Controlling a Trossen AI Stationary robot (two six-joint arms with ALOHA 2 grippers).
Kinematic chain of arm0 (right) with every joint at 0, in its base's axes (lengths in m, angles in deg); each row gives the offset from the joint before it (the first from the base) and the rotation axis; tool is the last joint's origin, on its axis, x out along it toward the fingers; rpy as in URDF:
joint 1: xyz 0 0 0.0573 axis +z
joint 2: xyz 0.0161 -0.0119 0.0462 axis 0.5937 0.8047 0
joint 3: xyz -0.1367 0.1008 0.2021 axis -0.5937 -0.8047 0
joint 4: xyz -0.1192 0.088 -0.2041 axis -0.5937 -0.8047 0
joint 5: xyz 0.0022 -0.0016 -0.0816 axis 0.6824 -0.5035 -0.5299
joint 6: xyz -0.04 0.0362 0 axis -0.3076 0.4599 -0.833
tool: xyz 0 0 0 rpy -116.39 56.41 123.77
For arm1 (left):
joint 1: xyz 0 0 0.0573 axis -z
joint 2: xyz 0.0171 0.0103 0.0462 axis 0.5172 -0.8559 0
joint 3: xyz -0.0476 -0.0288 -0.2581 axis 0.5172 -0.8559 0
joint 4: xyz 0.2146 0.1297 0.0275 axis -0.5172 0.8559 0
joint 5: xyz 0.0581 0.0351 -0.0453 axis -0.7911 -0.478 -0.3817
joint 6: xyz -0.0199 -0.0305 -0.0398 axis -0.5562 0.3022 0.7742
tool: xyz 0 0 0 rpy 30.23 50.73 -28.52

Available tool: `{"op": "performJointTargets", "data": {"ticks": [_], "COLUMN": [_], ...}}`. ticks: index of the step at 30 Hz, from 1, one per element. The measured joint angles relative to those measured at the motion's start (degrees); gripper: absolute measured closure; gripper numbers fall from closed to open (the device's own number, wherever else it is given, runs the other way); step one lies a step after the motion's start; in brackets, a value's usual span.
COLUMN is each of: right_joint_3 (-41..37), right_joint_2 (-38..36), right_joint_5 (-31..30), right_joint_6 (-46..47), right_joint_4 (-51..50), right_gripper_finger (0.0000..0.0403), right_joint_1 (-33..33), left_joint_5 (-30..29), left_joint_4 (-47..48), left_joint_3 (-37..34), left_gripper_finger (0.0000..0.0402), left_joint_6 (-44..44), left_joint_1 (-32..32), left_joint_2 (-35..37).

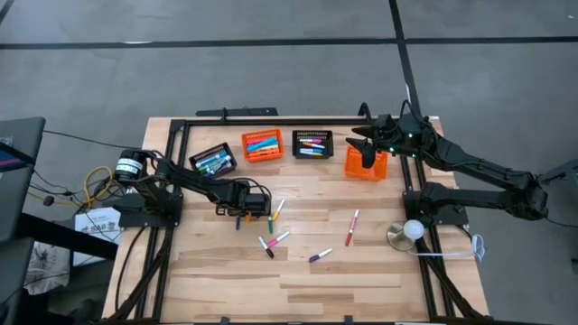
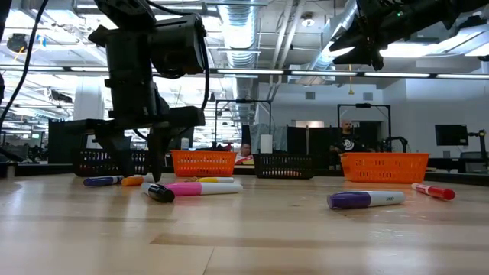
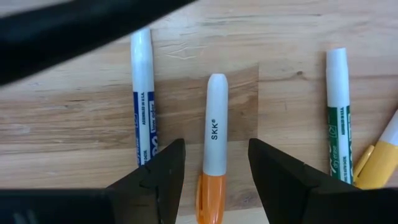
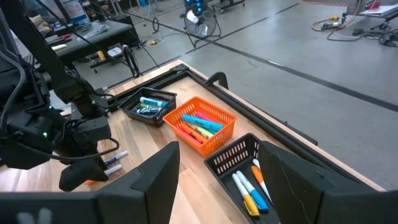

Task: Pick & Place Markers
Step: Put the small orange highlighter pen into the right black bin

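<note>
Several markers lie loose on the wooden table. An orange-capped white marker (image 3: 214,137) lies flat between the fingers of my left gripper (image 3: 214,171), which points down at it, open, one finger on each side and a gap at both. A blue marker (image 3: 143,99) and a green marker (image 3: 339,112) lie beside it. In the high view my left gripper (image 1: 242,215) is left of centre. My right gripper (image 4: 217,180) hangs open and empty, high above the far-right orange basket (image 1: 366,163).
Three more mesh baskets with markers stand along the far edge: black (image 1: 213,161), orange (image 1: 262,145), black (image 1: 312,143). Loose red (image 1: 351,227), purple (image 1: 320,256) and pink (image 1: 275,241) markers lie mid-table. A white ball on a round metal base (image 1: 408,233) sits at the right.
</note>
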Motion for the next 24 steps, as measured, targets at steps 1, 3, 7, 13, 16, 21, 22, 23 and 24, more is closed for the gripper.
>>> {"op": "performJointTargets", "data": {"ticks": [1,3,7,13,16,21,22,23,24], "right_joint_3": [0.00,0.00,0.00,0.00,0.00,0.00,0.00,0.00,0.00], "right_joint_2": [0.00,0.00,0.01,0.00,0.00,0.01,0.00,0.00,0.00], "right_joint_5": [0.00,0.00,0.00,-0.02,-0.02,-0.04,-0.02,-0.02,-0.02], "right_joint_6": [0.00,0.00,0.00,0.00,0.00,0.01,0.01,0.01,0.02], "right_joint_4": [0.00,0.00,0.00,0.00,0.00,0.00,0.00,0.00,0.00], "right_gripper_finger": [0.0193,0.0193,0.0193,0.0193,0.0193,0.0193,0.0193,0.0193,0.0193], "right_joint_1": [0.00,0.00,0.00,0.00,0.00,0.00,0.00,0.00,0.00], "left_joint_5": [-0.04,-0.10,0.19,0.41,0.43,0.58,0.34,-0.13,-0.33], "left_joint_4": [-0.02,-0.04,-0.09,0.13,0.40,-2.85,-3.21,-3.95,-4.98], "left_joint_3": [0.00,-0.02,-0.04,-0.11,-0.15,-0.07,-0.11,-0.15,-0.15], "left_gripper_finger": [0.0225,0.0225,0.0225,0.0253,0.0283,0.0340,0.0351,0.0360,0.0366], "left_joint_6": [0.00,0.00,-0.02,-0.02,-0.02,-0.09,-0.13,-0.13,-0.12], "left_joint_1": [0.00,0.00,-0.02,-0.04,-0.04,-0.13,-0.13,-0.09,-0.09], "left_joint_2": [-0.02,-0.02,-0.04,-0.07,-0.07,-0.31,-0.29,-0.28,-0.31]}}
